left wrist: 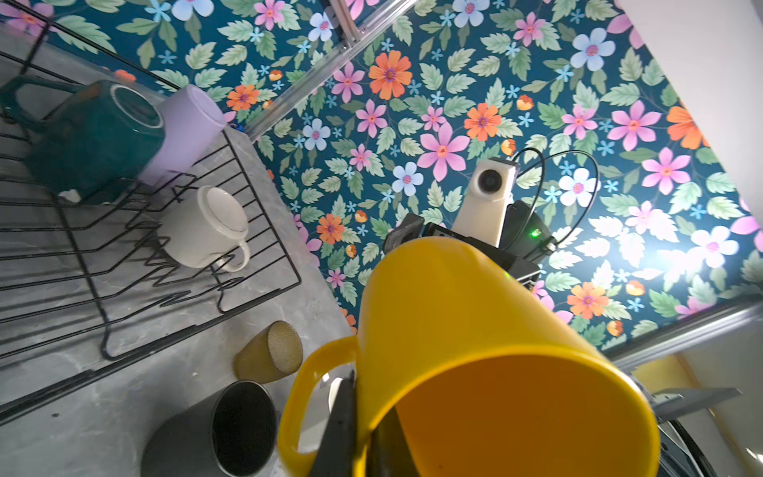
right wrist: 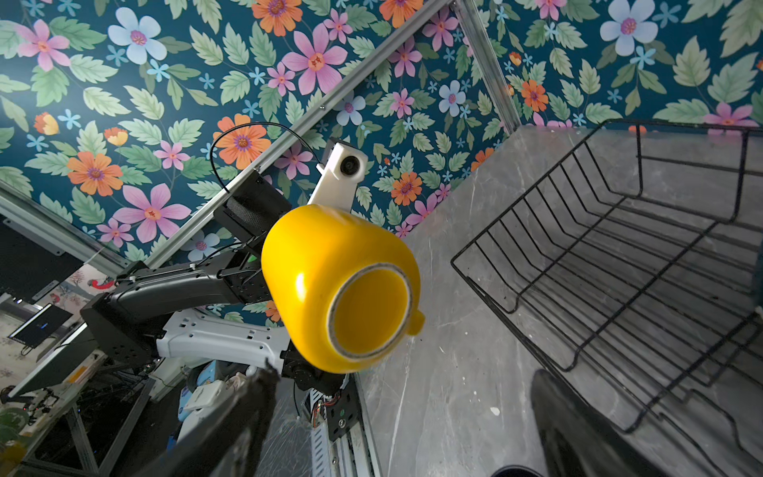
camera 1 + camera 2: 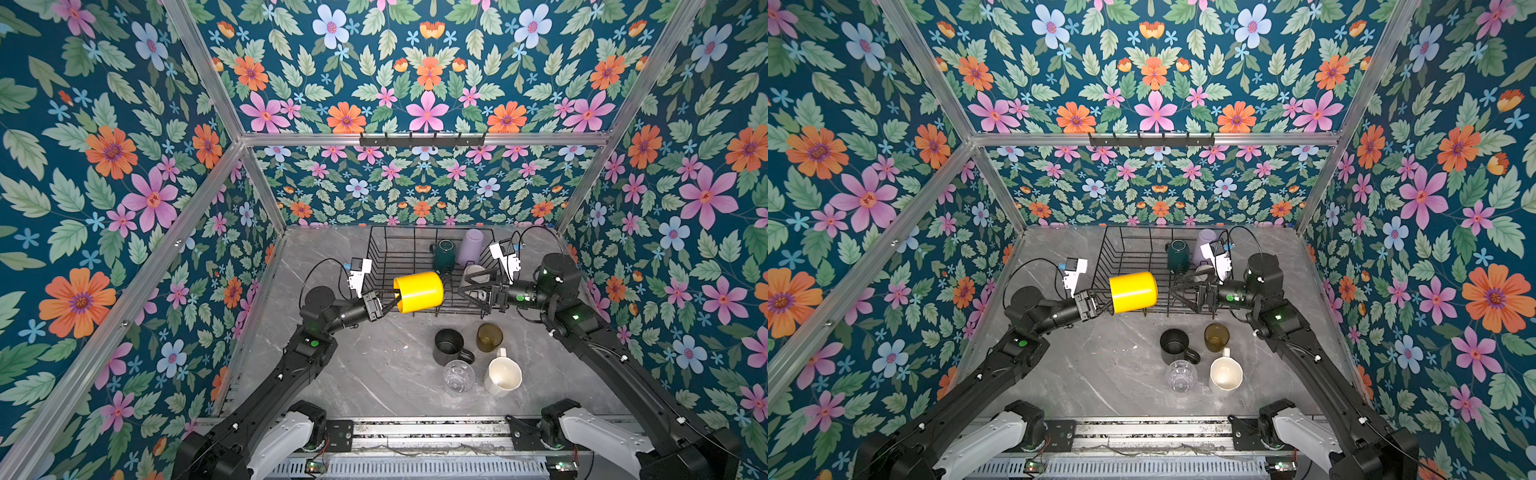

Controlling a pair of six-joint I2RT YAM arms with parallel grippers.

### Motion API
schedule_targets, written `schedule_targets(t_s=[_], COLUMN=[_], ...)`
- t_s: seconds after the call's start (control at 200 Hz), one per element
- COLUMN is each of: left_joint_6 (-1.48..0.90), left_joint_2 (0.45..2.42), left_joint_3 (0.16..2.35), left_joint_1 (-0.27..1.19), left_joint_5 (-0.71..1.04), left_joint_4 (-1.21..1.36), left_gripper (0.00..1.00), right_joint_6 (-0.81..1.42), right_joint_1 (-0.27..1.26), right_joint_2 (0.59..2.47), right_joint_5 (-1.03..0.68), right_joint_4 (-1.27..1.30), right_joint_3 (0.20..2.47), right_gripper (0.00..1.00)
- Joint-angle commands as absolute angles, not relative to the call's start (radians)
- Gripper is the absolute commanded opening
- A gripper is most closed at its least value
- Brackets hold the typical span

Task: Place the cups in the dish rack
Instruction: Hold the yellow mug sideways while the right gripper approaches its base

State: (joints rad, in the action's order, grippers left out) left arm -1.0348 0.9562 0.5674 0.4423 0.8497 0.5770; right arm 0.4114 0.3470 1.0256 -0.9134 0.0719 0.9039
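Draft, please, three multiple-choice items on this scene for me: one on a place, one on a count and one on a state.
1. Where does the black mug stand?
A in the dish rack
B on the table
C in a gripper

2. How many cups does the dish rack hold?
A one
B five
C three

3. The left gripper is:
A shut on the yellow mug
B open and empty
C shut on a glass

Answers:
1 B: it stands on the marble, in front of the dish rack.
2 C: only the green mug, lilac tumbler and white mug are inside.
3 A: it clamps the yellow mug's wall at the rim.
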Motion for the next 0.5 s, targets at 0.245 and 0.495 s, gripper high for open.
schedule_targets(t_s=[0.245, 0.495], left_joint_6=[-1.178, -1.186], left_joint_2=[0.978, 0.979], left_joint_3=[0.528, 0.529], left_joint_1=[0.442, 0.442], left_joint_5=[0.925, 0.933], left_joint_4=[0.834, 0.833], left_gripper=[0.0, 0.0], right_joint_6=[0.265, 0.207], right_joint_1=[0.438, 0.467], right_joint_2=[1.04, 1.094], right_joint_5=[-0.94, -0.956], right_joint_4=[0.287, 0.307], right_joint_3=[0.912, 0.948], right_gripper=[0.99, 0.99])
